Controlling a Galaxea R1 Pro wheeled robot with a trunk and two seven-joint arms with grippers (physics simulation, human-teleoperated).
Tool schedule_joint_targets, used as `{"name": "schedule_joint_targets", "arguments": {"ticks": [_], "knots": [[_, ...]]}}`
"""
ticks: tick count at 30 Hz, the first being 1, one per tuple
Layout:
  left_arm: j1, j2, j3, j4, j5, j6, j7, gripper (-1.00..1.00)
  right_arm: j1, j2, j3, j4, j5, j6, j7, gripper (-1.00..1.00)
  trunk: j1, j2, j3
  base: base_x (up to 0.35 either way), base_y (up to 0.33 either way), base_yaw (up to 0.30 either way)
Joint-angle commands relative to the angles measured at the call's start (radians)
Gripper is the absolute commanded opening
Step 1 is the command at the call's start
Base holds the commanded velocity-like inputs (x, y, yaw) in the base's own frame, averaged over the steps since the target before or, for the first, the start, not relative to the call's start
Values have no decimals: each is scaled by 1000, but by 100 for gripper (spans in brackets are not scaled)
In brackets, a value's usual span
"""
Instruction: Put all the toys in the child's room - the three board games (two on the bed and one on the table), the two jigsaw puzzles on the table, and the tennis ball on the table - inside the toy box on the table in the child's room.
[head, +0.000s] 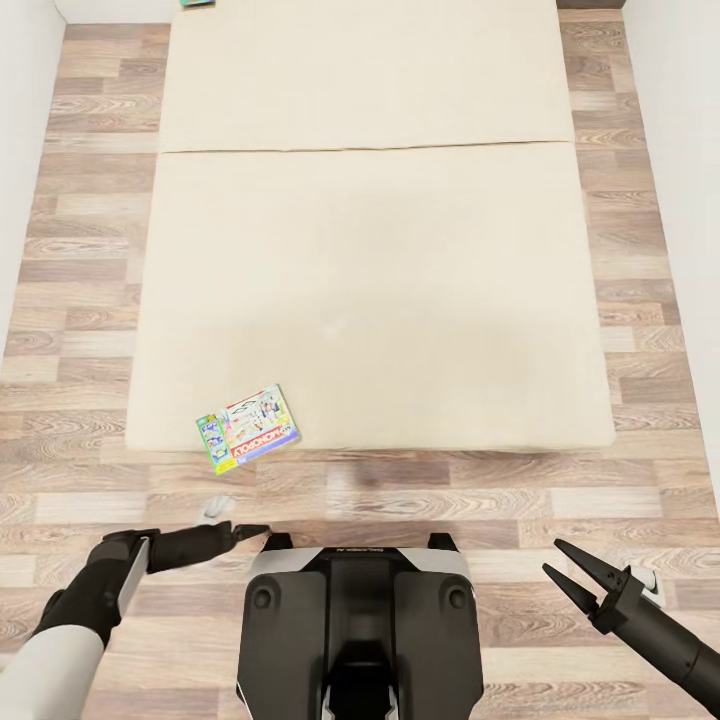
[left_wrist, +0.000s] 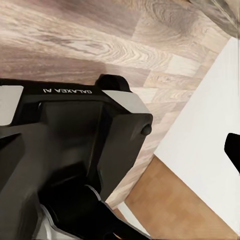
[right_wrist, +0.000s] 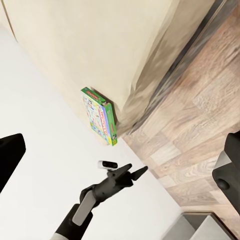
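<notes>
- Beige mattress: the bed (head: 380, 270) lies straight ahead of me on the wood-plank floor (head: 90, 330), running from near to far, with a seam across it towards the far end.
- White-green Monopoly box (head: 248, 428): one of the board games, lying flat on the bed's near left corner, slightly skewed, its red band towards the near edge. My right wrist view catches the same box (right_wrist: 101, 116) at that corner of the mattress.
- Second flat box (head: 197, 3): just a green-edged sliver at the bed's far left corner, cut by the top of the head view; too little shows to name it.
- Left gripper (head: 252, 533): low and near, just left of my base (head: 358, 620), pointing right towards it. The fingers look close together, but I cannot tell for sure whether they are spread or pressed. It carries nothing that I can see. From the right wrist view the same gripper (right_wrist: 129, 175) hangs above the floor, apart from the Monopoly box.
- Right gripper (head: 577, 568): near right, over the floor, fingers spread wide, nothing between them.
- Small pale object (head: 217, 507): just beyond the left gripper; it is that arm's own wrist camera.
</notes>
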Motion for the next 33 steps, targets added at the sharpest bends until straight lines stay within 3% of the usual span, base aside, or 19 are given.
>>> {"name": "schedule_joint_targets", "arguments": {"ticks": [1, 7, 14, 26, 29, 30, 33], "knots": [[0, -1, 14, -1, -3, 8, -6, 100, 0, 0, -1, 0, -1, 5, 1, 100, 1, -1, -1, 0, 0, 0], [0, -6, 55, -1, -1, -7, -5, 100, 0, 0, -1, -1, -1, 5, 1, 100, 1, -1, -1, 0, 0, 0], [0, -13, 63, -1, -2, -60, 3, 100, 0, -1, -1, 0, -1, 5, 1, 100, 1, -1, -1, 0, 0, 0], [0, -19, 84, 3, -1, -72, 9, 100, 0, -1, -1, -1, 0, 5, 1, 100, 1, -1, -1, 0, 0, 0], [0, -17, 137, 35, -1, -72, 9, 100, 0, -1, -1, 0, 0, 5, 1, 100, 1, -1, -1, 0, 0, 0], [0, -15, 176, 68, -1, -72, 8, 100, 0, -1, -1, 0, 0, 5, 1, 100, 1, -1, -1, 0, 0, 0], [0, -13, 240, 117, -1, -73, 8, 100, 0, -1, -1, -1, 0, 5, 1, 100, 1, -1, -1, 0, 0, 0]]}}
